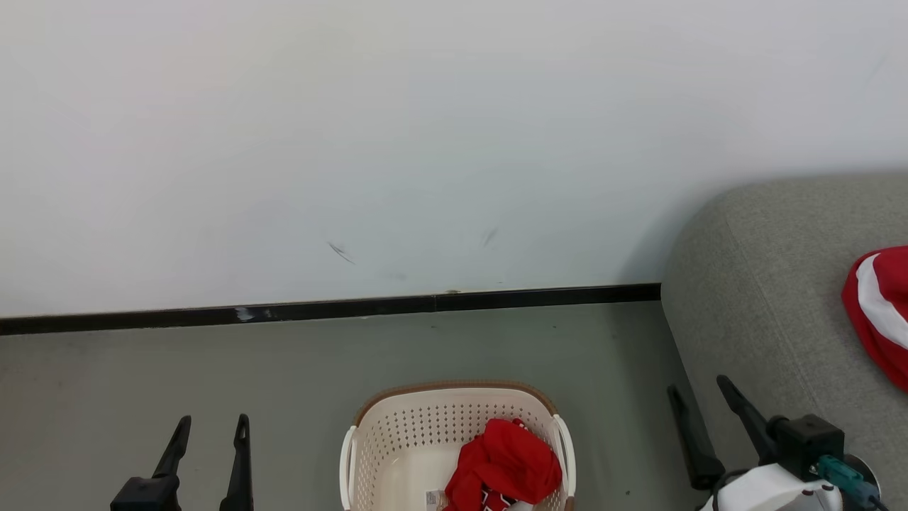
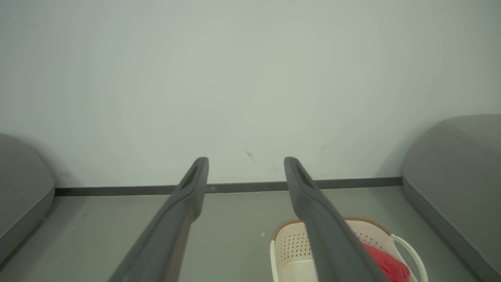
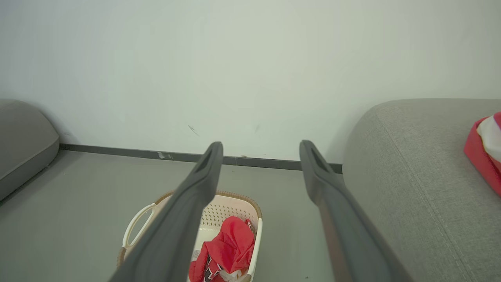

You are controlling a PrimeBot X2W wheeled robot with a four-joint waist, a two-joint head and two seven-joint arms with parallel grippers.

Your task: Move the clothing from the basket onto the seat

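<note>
Dark fingers of the left gripper (image 1: 214, 422) and the right gripper (image 1: 695, 387) rise from the lower edge of the head view. Each pair is spread wide with nothing between them. On the grey floor (image 1: 142, 369) between them stands the perforated laundry basket (image 1: 397, 440), near the rounded corner of the sofa seat (image 1: 766, 284) but apart from it.

A crumpled red garment (image 1: 507, 461) lies against the basket's right wall. A striped red garment (image 1: 879, 312) lies on the seat, further along from that corner.

The fabric looks light and limp, and it would likely drape and catch on the rim. Pinching the raised fold at the heap's top seems best. The bunched heap runs roughly from far right to near left. No collar or hem direction can be made out.
</note>
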